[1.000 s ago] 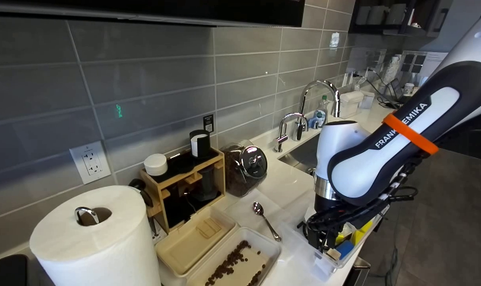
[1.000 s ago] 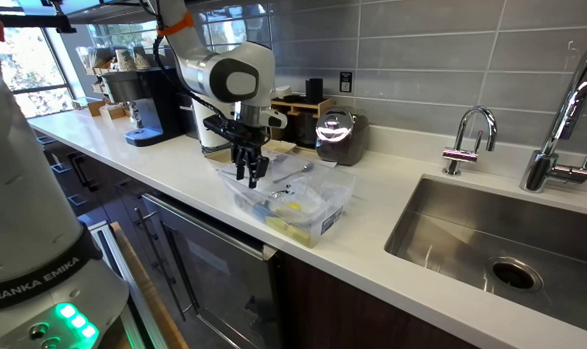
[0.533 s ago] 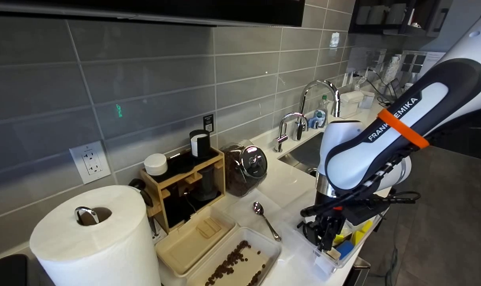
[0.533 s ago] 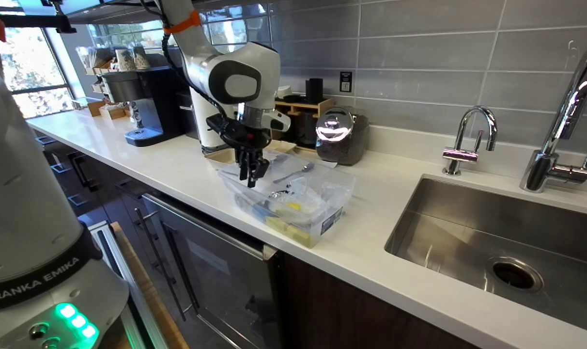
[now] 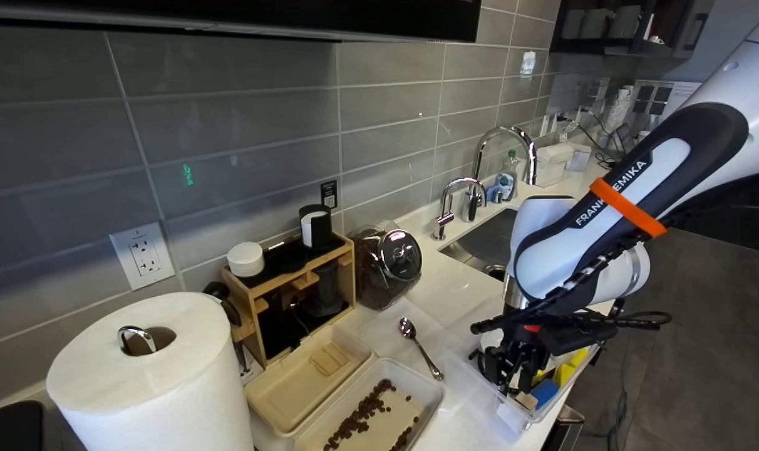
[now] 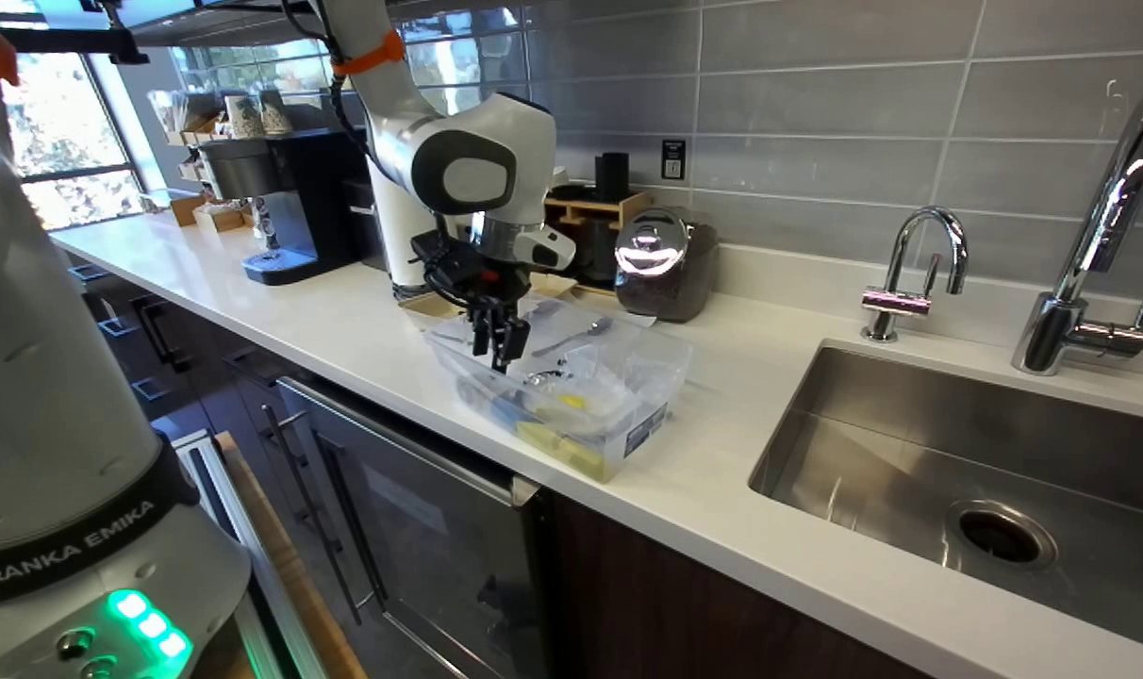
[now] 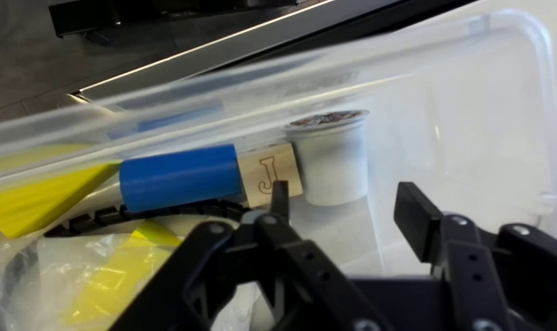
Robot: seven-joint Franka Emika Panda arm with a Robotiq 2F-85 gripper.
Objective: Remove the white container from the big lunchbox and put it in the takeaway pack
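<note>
The white container [image 7: 333, 161] is a small round cup with a brownish foil top. It stands upright in the big lunchbox [image 7: 494, 105], beside a wooden block [image 7: 255, 161] marked J. It is hard to pick out in both exterior views. The clear lunchbox [image 5: 511, 418] stands near the counter's front edge, also in an exterior view [image 6: 661, 363]. The takeaway pack [image 5: 298, 388] lies open, its nearer half strewn with brown beans; part of it shows in an exterior view [image 6: 430, 306]. My gripper [image 7: 345, 209] is open and empty above the lunchbox, the cup ahead of its gap.
The lunchbox also holds a blue cylinder [image 7: 182, 177], yellow pieces [image 7: 44, 197] and a clear bag [image 7: 44, 276]. A spoon [image 5: 422, 347] lies between pack and box. A paper roll [image 5: 141, 363], wooden rack [image 5: 304, 275] and jar [image 5: 386, 266] stand behind. The sink [image 6: 911, 453] lies beyond.
My wrist has turned, and the gripper has shifted slightly and come a little lower over the lunchbox. The box and pack have not moved.
</note>
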